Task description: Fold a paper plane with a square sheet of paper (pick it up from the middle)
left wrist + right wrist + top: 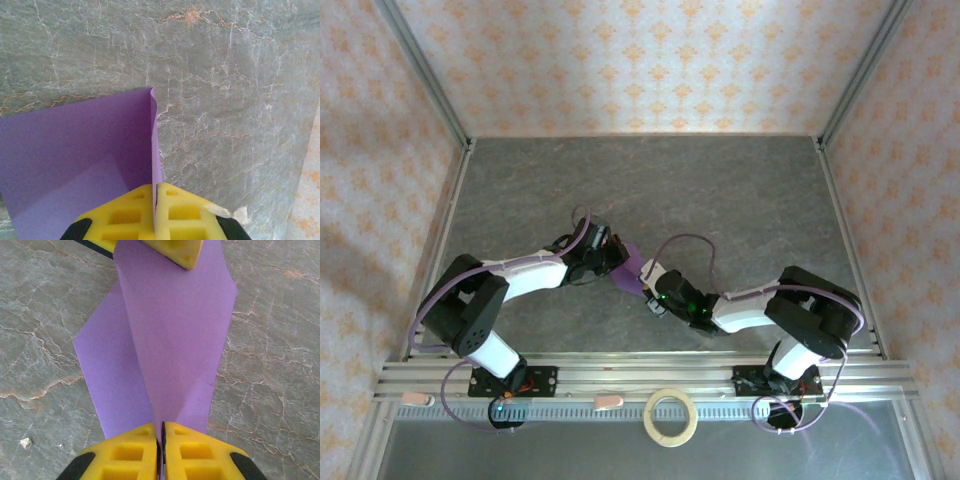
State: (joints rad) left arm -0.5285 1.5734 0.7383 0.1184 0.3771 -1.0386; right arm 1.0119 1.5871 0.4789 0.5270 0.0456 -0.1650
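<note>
The purple sheet of paper [629,264] hangs between my two grippers over the middle of the table. It is bent along a centre crease, with slanted folded edges [170,335]. A finished paper plane is out of view. My left gripper [155,186] is shut on one end of the paper [75,150], its yellow fingers pressed together on the crease. My right gripper [161,425] is shut on the opposite end. A yellow finger of the left gripper [172,249] shows at the top of the right wrist view. From above, the left gripper [608,258] and right gripper [650,284] nearly meet.
A tan tape ring [671,416] lies on the metal ledge in front of the arm bases. The grey marbled table [720,190] is bounded by metal rails and patterned walls. Purple cables loop over both arms.
</note>
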